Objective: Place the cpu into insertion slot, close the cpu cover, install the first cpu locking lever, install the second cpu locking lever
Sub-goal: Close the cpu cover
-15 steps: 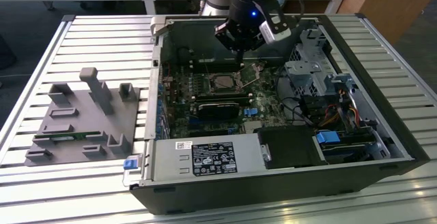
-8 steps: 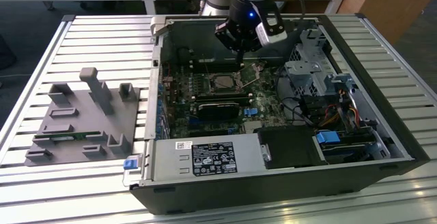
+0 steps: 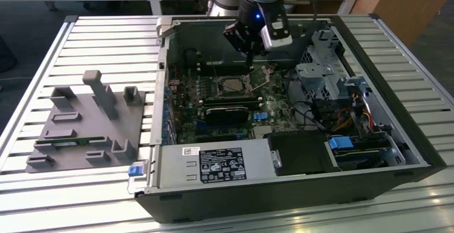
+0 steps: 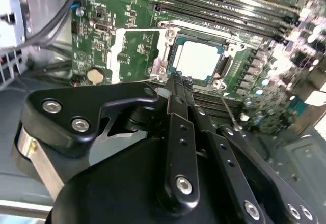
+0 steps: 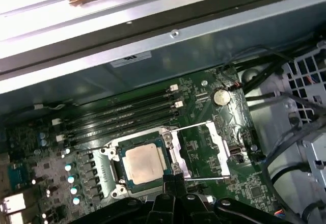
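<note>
The cpu (image 5: pixel 142 163) lies flat in the insertion slot (image 5: pixel 113 169), its pale metal face up; the second wrist view shows the cpu (image 4: pixel 197 58) in the same place. The cpu cover (image 5: pixel 220 147) stands swung open beside the slot, and green board shows through its window. In the second wrist view the cpu cover (image 4: pixel 116 51) lies past the slot's edge. My gripper (image 4: pixel 175 79) is shut with nothing in it, its tips just above the slot's edge on the cover's side. A thin locking lever (image 4: pixel 227 108) sticks up free beside the slot. In the exterior view the gripper (image 3: pixel 250 67) hangs over the slot (image 3: pixel 233 86).
The work is inside an open computer case (image 3: pixel 369 137) lying on a slatted table. Memory slots (image 5: pixel 122 113) run beside the socket, and a black card (image 3: pixel 228 113) lies on its other side. Drive cages and cables (image 3: pixel 333 84) crowd the exterior view's right. A grey fixture (image 3: pixel 85 121) sits outside the case.
</note>
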Controlling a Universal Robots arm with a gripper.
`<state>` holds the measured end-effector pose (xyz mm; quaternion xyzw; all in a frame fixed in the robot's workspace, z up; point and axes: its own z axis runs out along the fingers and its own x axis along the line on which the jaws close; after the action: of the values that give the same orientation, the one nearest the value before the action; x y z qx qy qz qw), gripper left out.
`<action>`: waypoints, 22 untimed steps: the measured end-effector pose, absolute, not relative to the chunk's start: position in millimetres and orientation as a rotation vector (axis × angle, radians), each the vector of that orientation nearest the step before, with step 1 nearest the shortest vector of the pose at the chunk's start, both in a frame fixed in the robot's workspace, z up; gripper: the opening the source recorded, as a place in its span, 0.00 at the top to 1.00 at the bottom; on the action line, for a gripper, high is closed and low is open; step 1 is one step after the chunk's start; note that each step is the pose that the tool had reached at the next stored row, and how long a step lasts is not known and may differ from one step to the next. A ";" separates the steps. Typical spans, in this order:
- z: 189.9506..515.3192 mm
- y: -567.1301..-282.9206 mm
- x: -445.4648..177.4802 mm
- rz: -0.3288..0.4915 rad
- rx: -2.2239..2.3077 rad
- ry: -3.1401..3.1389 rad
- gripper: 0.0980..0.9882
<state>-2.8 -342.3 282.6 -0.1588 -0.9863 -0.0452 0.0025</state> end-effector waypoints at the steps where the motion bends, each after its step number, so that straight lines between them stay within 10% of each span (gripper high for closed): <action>1: 282.3 -342.3 -2.8 -0.142 -0.526 -3.090 0.99; 22: 274.8 -342.3 -2.8 -0.141 -1.111 -2.949 0.99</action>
<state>-2.8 -342.3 274.8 -0.3521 -0.9349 -0.0448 -0.0065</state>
